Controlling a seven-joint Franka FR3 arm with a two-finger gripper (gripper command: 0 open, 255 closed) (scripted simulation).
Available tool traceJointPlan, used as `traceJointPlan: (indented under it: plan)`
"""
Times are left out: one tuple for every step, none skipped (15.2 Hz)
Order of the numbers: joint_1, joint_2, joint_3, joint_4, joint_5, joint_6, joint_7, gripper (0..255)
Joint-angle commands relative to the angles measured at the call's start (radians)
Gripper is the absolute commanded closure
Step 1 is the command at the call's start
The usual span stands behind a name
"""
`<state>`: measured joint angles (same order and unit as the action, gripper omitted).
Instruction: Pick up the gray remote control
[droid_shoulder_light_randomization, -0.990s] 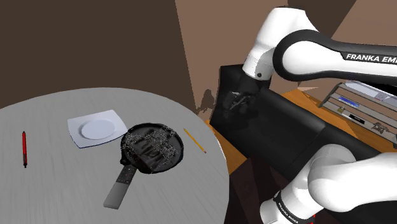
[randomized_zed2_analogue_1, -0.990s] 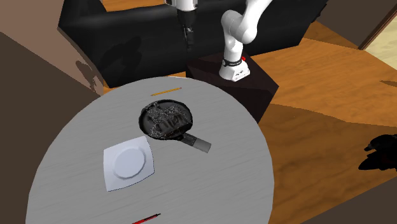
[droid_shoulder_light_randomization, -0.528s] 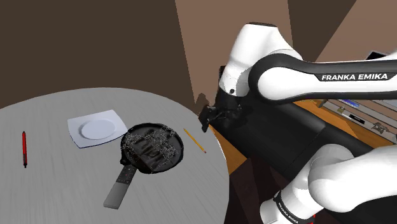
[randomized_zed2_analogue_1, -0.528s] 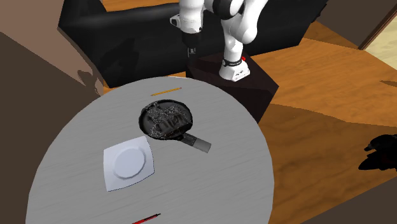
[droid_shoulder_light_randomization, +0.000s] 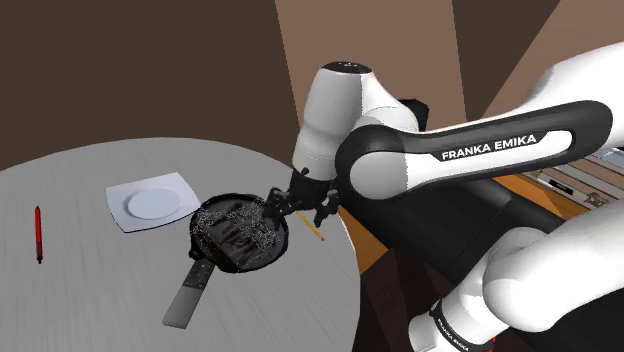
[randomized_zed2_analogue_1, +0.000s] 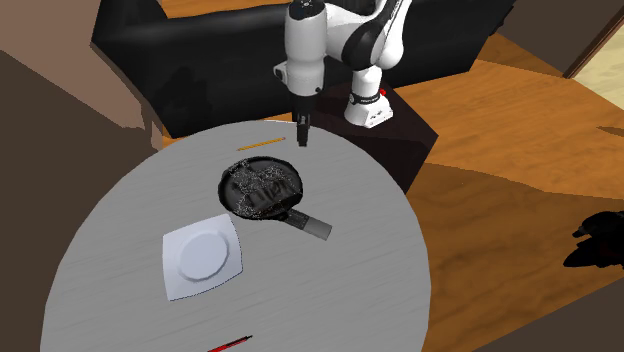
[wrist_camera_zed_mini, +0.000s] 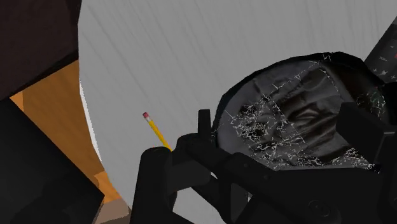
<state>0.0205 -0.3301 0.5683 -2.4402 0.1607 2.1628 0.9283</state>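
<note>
White arm (droid_shoulder_light_randomization: 420, 165) low over the table (droid_shoulder_light_randomization: 100, 295), pincer (droid_shoulder_light_randomization: 298, 208) spread apart above the rim of the dark dish (droid_shoulder_light_randomization: 240, 238)

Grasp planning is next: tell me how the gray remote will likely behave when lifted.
The remote looks like a flat, rigid slab, so it probably stays stiff and won't roll. It lies flat on the table, so a push may slide it. One end meets the dark dish, which may get nudged.

One round grey table (droid_shoulder_light_randomization: 100, 300) carried one white square plate (droid_shoulder_light_randomization: 150, 203), one black round dish (droid_shoulder_light_randomization: 240, 232) and one flat grey remote control (droid_shoulder_light_randomization: 189, 295). One yellow pencil (randomized_zed2_analogue_1: 262, 144) and one red pen (droid_shoulder_light_randomization: 38, 234) were also counted.
</note>
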Motion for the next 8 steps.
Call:
traceJointPlan:
  plan:
    - [-0.021,0.089,0.054,0.047,-0.039,0.036,0.106,0]
    - [-0.03,0.134,0.078,0.071,-0.066,0.051,0.16,0]
    - [-0.038,0.182,0.101,0.096,-0.097,0.065,0.216,0]
    - [-0.044,0.231,0.12,0.123,-0.134,0.077,0.275,0]
    - [-0.047,0.282,0.136,0.152,-0.175,0.086,0.335,0]
    - [-0.047,0.335,0.148,0.182,-0.219,0.093,0.396,0]
    - [-0.041,0.389,0.155,0.215,-0.265,0.096,0.457,0]
    - [-0.029,0.442,0.154,0.249,-0.311,0.097,0.517,0]
